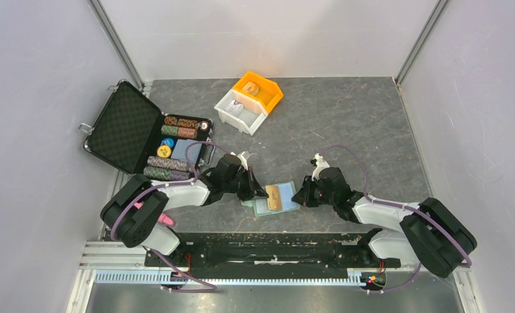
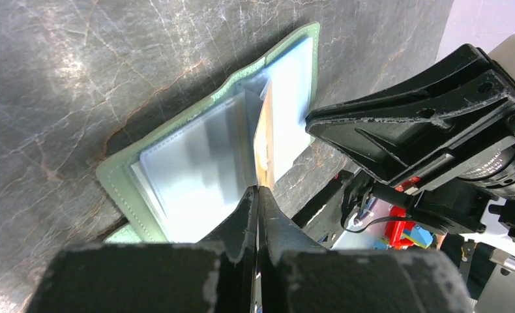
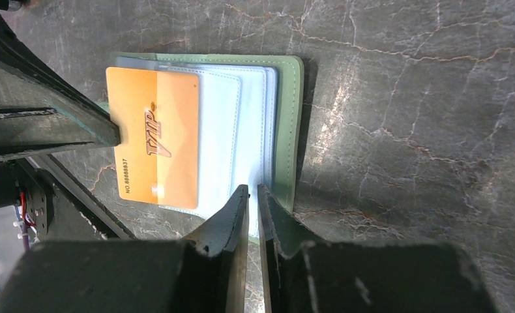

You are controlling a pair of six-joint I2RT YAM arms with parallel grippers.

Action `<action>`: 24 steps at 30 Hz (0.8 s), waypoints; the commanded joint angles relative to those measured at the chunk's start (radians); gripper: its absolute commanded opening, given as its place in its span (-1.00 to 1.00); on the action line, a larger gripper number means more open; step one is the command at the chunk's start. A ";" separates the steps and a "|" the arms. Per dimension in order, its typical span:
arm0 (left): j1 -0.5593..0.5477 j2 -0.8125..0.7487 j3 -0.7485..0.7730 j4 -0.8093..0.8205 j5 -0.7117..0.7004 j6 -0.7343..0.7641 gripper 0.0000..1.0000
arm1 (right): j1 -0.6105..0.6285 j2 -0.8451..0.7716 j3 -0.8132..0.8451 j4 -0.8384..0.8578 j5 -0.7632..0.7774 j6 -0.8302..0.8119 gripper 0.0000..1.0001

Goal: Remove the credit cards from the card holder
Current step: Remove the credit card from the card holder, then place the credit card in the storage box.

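L gripper (image 2: 257,193) is pinching the orange card (image 3: 156,147), R gripper (image 3: 253,190) is clamping the card holder (image 3: 289,130) by its rim (thin bite); if that's slipping, holder's dragging along w/ card.

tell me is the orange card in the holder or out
Partly out: the orange card has one end under the card holder's clear pocket, the rest bare, its edge pinched by the left gripper.

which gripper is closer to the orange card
Left: the left gripper pinches the orange card by its edge. The right gripper grips the card holder just beside the card.
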State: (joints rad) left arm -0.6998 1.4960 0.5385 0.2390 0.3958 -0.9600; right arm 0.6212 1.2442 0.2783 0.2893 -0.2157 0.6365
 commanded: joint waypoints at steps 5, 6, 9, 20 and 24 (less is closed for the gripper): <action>0.016 -0.090 -0.029 -0.062 -0.049 0.063 -0.96 | -0.015 0.000 0.002 -0.100 0.065 -0.026 -0.75; 0.017 -0.096 -0.032 -0.066 -0.053 0.064 -0.95 | -0.016 -0.002 0.003 -0.102 0.066 -0.026 -0.75; 0.017 -0.129 -0.038 -0.094 -0.070 0.072 -0.95 | -0.017 -0.006 0.005 -0.105 0.067 -0.029 -0.75; 0.019 -0.291 -0.014 -0.281 -0.165 0.114 -0.95 | -0.017 -0.052 0.072 -0.146 0.027 -0.075 -0.70; 0.018 -0.357 0.008 -0.322 -0.153 0.130 -0.95 | -0.017 -0.096 0.109 -0.141 -0.032 -0.134 -0.61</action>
State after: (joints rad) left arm -0.6846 1.2064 0.5087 -0.0250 0.2611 -0.8902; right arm 0.6102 1.2022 0.3233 0.1558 -0.2077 0.5785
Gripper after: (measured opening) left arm 0.029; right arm 0.168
